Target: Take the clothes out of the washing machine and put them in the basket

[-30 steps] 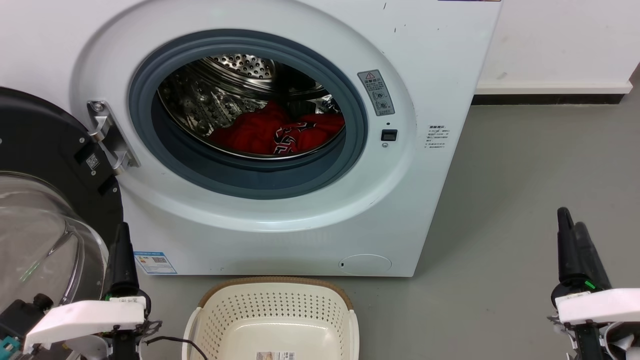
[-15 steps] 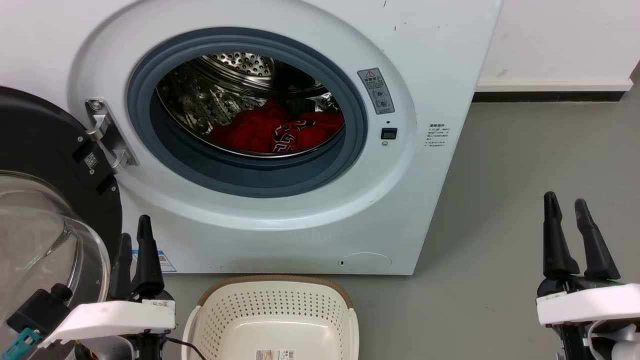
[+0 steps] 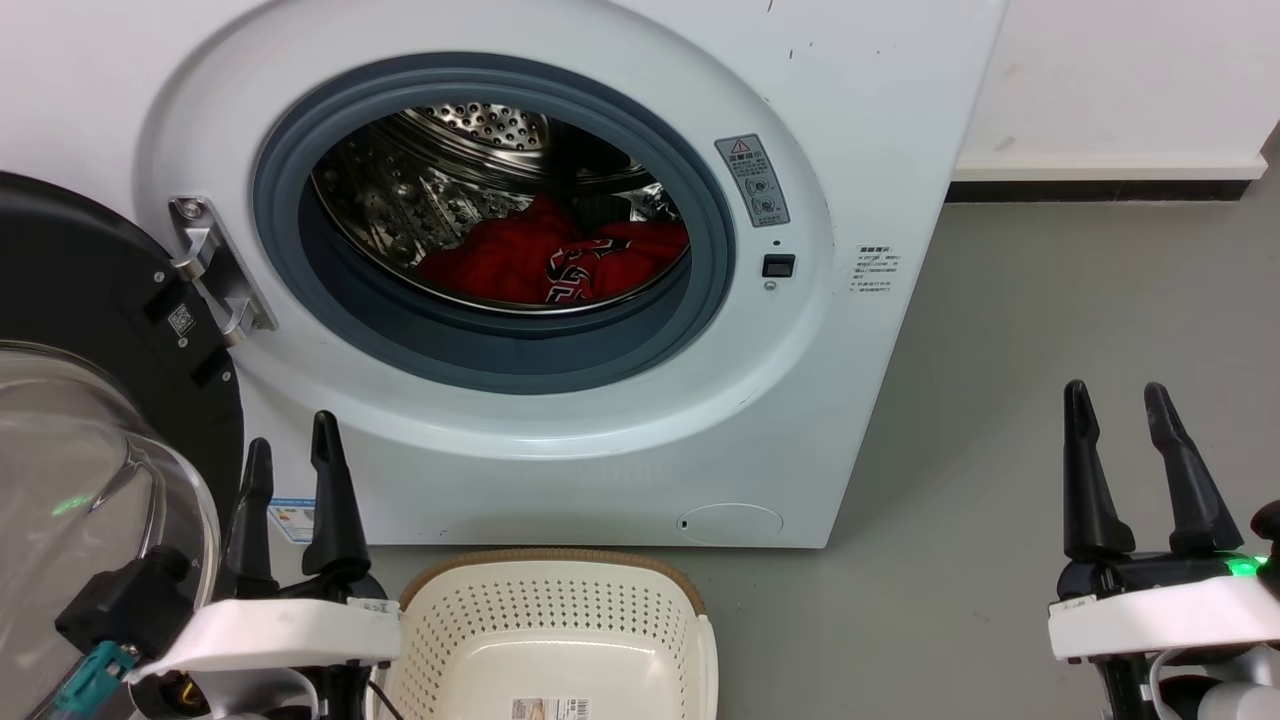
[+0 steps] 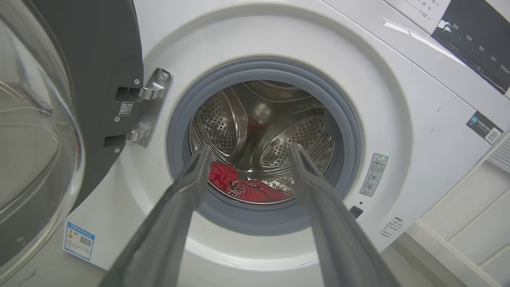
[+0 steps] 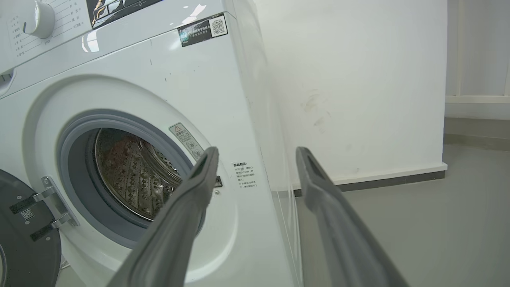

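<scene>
The white washing machine [image 3: 880,120] stands with its black-framed glass door [image 3: 90,420] swung open to the left. Red clothes [image 3: 500,265], one with a black-and-white print [image 3: 570,275], lie at the bottom of the steel drum; the left wrist view has the clothes [image 4: 239,187] between my fingers, far off. The cream basket [image 3: 550,620] sits on the floor below the port, nothing in the part I see. My left gripper [image 3: 292,430] is open beside the basket's left rim, facing the port. My right gripper [image 3: 1115,390] is open over the floor right of the machine, empty.
The open door's glass bowl [image 3: 70,500] bulges close to my left arm. Grey floor [image 3: 1050,320] stretches right of the machine to a white wall with a dark skirting [image 3: 1100,190]. In the right wrist view the machine's right side edge [image 5: 259,119] is just ahead.
Both grippers have risen in the head view and stayed open. The left one has shifted right toward the basket. The clothes lie as before.
</scene>
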Motion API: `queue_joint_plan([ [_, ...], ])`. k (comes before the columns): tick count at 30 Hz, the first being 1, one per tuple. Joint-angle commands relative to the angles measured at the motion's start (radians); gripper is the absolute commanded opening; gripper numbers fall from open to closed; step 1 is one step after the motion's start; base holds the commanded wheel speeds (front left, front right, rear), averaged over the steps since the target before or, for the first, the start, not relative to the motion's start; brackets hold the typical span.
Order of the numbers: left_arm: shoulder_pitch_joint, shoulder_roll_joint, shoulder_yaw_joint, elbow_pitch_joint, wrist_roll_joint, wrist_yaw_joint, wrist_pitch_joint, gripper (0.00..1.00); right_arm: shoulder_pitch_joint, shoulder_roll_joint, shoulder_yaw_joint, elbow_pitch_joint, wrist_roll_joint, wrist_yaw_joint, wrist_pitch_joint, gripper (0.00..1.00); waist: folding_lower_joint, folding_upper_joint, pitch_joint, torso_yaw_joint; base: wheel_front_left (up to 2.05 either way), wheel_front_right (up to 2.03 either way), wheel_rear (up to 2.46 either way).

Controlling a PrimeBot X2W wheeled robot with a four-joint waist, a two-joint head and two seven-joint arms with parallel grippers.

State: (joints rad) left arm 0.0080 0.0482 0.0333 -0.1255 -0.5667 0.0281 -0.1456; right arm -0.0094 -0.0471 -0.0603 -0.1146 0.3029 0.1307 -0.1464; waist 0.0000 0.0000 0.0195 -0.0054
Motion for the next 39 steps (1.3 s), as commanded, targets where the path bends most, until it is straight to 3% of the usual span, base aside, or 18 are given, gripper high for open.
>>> queue_joint_plan([
  [1, 0.0, 0.002, -0.005, -0.017, 0.026, 0.006, -0.009, 1.0, 0.002, -0.005, 0.0, -0.017, -0.028, 0.0, -0.008, 1.0, 0.0, 0.0, 0.0, 0.0, 0.0, 0.0, 0.0],
  [20, 0.022, 0.013, -0.102, 0.039, 0.316, 0.086, -0.054, 1.0, 0.04, -0.005, 0.02, -0.004, -0.258, 0.0, -0.053, 1.0, 0.0, 0.0, 0.003, -0.001, 0.0, 0.0, 0.0],
  [39, 0.036, 0.079, -0.226, 0.082, 0.471, 0.17, -0.093, 1.0, 0.061, -0.005, 0.061, 0.009, -0.445, 0.0, -0.094, 1.0, 0.0, 0.0, 0.002, -0.006, 0.0, 0.0, 0.0],
])
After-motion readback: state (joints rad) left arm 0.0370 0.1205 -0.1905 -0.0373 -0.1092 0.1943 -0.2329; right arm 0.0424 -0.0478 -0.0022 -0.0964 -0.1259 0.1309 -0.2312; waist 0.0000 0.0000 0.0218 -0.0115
